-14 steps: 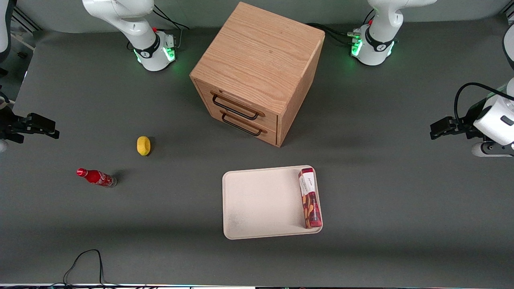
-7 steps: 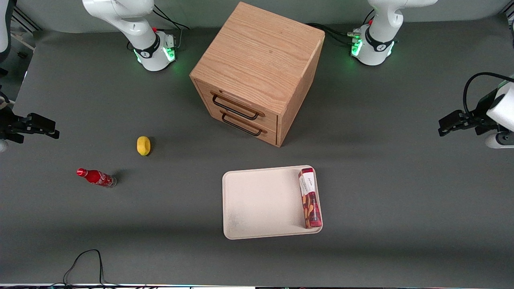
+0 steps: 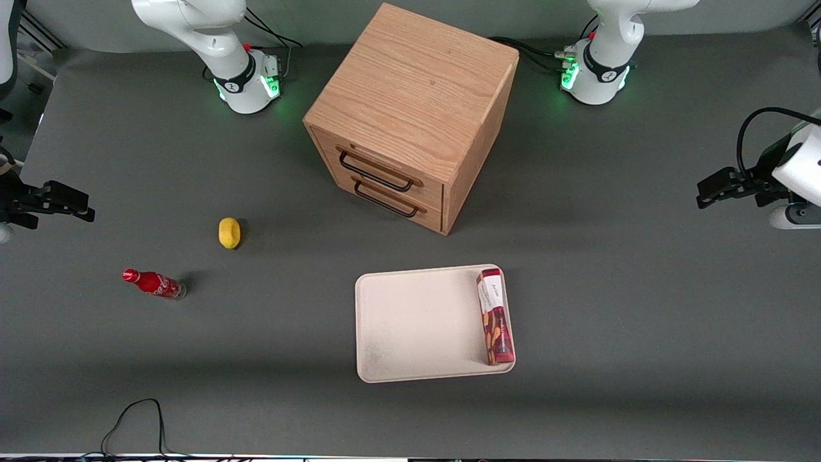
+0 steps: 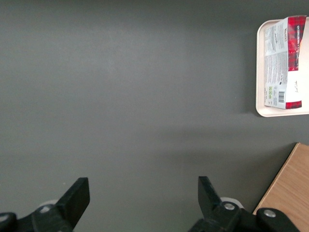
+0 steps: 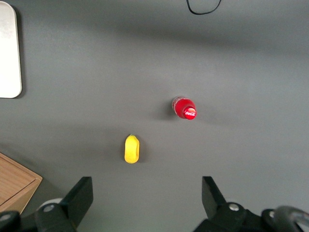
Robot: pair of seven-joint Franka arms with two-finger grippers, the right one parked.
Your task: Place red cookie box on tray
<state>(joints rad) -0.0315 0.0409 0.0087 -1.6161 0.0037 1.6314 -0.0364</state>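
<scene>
The red cookie box (image 3: 495, 317) lies flat on the cream tray (image 3: 417, 324), along the tray's short rim toward the working arm's end of the table. The left wrist view shows the same box (image 4: 286, 63) on the tray (image 4: 260, 72), white printed side toward the working arm. My left arm's gripper (image 3: 705, 191) hangs open over bare table at the working arm's end, well away from the tray and farther from the front camera than it. Its fingers (image 4: 78, 194) are spread wide with nothing between them.
A wooden drawer cabinet (image 3: 410, 115) with both drawers shut stands farther from the front camera than the tray. A yellow object (image 3: 229, 232) and a small red soda bottle (image 3: 154, 283) lie toward the parked arm's end. A black cable (image 3: 138, 417) loops at the near edge.
My left arm's gripper has drawn a little farther from the front camera, still open and empty. The box and tray have not moved.
</scene>
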